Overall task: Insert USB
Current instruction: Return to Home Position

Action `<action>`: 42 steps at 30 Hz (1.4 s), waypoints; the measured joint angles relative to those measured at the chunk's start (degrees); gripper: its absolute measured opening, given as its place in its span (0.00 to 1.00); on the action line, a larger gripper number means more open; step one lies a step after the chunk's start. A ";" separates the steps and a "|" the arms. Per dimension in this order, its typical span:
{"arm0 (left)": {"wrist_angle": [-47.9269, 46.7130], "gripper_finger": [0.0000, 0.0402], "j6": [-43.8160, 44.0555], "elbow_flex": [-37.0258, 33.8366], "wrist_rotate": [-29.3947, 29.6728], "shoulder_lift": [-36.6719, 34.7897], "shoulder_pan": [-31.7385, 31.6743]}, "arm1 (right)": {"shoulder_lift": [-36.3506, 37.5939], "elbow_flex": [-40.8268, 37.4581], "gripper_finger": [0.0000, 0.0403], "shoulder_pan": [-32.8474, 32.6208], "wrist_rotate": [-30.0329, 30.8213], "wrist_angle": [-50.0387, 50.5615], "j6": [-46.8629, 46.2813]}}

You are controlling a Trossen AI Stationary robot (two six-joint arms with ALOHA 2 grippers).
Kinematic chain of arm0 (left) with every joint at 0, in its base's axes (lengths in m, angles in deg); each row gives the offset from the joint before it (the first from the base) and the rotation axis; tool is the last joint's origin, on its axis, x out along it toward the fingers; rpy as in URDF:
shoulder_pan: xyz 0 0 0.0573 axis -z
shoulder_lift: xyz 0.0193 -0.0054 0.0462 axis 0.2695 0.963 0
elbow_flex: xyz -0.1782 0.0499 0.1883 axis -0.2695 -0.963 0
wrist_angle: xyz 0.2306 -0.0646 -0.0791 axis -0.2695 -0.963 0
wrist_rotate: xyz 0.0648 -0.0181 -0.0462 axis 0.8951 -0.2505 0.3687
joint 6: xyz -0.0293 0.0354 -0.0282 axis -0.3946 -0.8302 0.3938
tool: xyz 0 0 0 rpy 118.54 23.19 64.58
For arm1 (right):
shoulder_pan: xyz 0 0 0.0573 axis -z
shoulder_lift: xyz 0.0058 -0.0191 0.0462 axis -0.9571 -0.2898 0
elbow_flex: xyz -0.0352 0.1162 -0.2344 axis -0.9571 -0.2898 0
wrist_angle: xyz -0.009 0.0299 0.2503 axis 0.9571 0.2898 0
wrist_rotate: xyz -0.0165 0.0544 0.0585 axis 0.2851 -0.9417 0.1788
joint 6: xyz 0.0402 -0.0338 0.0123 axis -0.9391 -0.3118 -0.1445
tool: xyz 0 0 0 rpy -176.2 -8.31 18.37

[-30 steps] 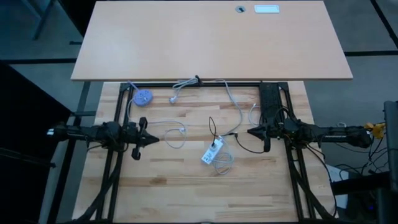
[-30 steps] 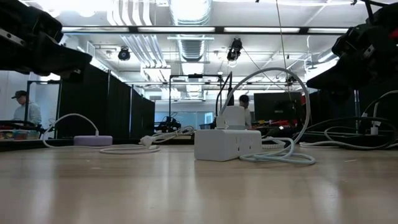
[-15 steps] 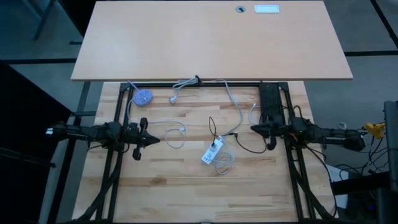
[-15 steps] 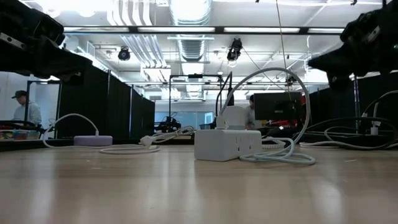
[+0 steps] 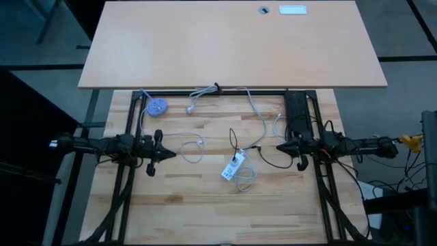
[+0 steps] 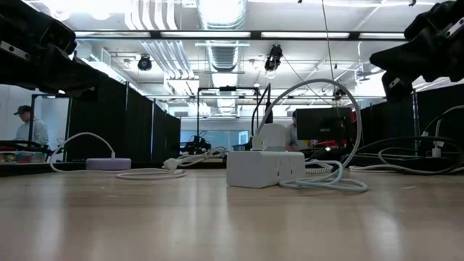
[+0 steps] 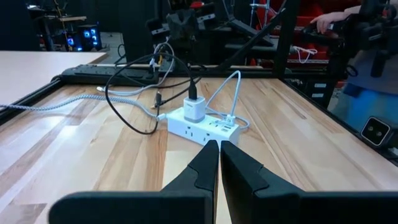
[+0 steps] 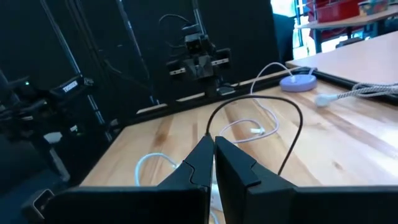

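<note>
The left gripper (image 5: pixel 166 154) sits left of centre in the high view. Its two dark fingers (image 7: pixel 208 163) are pressed together at the tips and hold nothing. The right gripper (image 5: pixel 280 145) is right of centre, facing it. Its fingers (image 8: pixel 200 160) are closed the same way and are also empty. In the low view both arms hang in the upper corners of the frame, clear of the wooden table (image 5: pixel 191 212).

The white power strip (image 5: pixel 233 167) lies between the two grippers, just below centre in the high view, apart from both and a little nearer the right one. A white charger block (image 7: pixel 193 111) stands upright, plugged into the strip. A black cable (image 5: pixel 235 140) loops from the strip toward the right gripper.

The round purple outlet (image 5: pixel 157 107) rests in the upper left of the wooden table, above the left gripper. A white cable (image 5: pixel 194 143) curls just right of the left gripper.
</note>
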 joint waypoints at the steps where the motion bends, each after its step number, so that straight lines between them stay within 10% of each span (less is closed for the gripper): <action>1: 0.00 0.01 0.00 0.00 0.00 0.06 0.00 | 0.00 0.00 0.00 0.03 -0.06 -0.01 0.00; 42: 0.04 0.01 0.00 0.00 0.02 2.36 0.00 | -0.02 0.00 0.00 0.00 -0.05 -0.24 0.00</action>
